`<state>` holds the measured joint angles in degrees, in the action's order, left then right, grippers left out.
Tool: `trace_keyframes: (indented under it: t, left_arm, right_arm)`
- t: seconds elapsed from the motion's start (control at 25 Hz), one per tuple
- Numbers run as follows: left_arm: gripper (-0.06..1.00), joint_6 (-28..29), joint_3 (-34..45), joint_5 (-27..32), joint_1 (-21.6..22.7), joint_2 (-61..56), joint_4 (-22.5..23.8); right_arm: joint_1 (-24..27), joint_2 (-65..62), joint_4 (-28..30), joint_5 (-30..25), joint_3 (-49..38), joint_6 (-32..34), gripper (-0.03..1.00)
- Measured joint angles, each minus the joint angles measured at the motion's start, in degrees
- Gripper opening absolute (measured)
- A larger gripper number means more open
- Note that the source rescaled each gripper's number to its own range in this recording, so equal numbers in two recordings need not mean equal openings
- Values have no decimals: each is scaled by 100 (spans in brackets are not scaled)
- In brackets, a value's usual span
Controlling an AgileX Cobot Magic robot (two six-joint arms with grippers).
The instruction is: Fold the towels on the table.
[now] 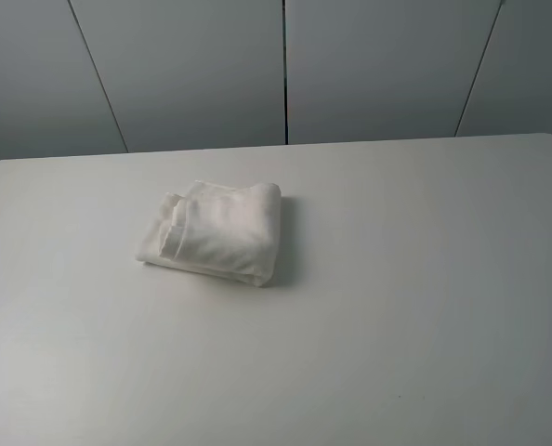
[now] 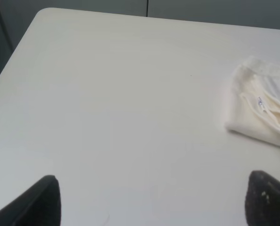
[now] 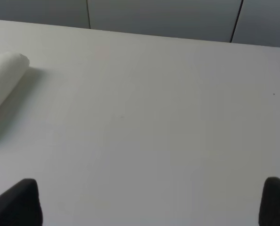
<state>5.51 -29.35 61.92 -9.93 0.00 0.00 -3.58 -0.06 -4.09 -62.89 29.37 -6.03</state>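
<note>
exterior high: white terry towel (image 1: 216,232) lying already folded into a compact, layered bundle, left of centre on the white table (image 1: 425,279). no arm or end effector visible here. judged as the closing stage: folding looks complete, both arms apparently pulled clear. next move probably calls for nothing beyond staying parked, or at most a light squaring of the loose flap on the bundle's left side, needing a low, gentle approach to avoid dragging the layers apart.

left wrist: left end effector (image 2: 152,200) spread wide, holding nothing, only two dark fingertips (image 2: 41,200) showing at the frame edge above bare table (image 2: 107,94). towel (image 2: 265,106) well apart from it, off toward the side of the far fingertip, small label with dark print (image 2: 260,103) visible among the folds.

right wrist: right end effector (image 3: 152,202) likewise wide and empty, dark fingertips (image 3: 20,202) at the frame corners. only a rounded folded edge of the towel (image 3: 3,77) showing at the frame border, well apart, with bare table (image 3: 154,103) between.
</note>
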Motion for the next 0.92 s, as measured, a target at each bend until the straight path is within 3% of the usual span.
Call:
trace_keyframes:
  t: [0.92]
  left_arm:
    - [100,-10,0,0,0,0,0]
  right_arm:
    - [0,0,0,0,0,0,100]
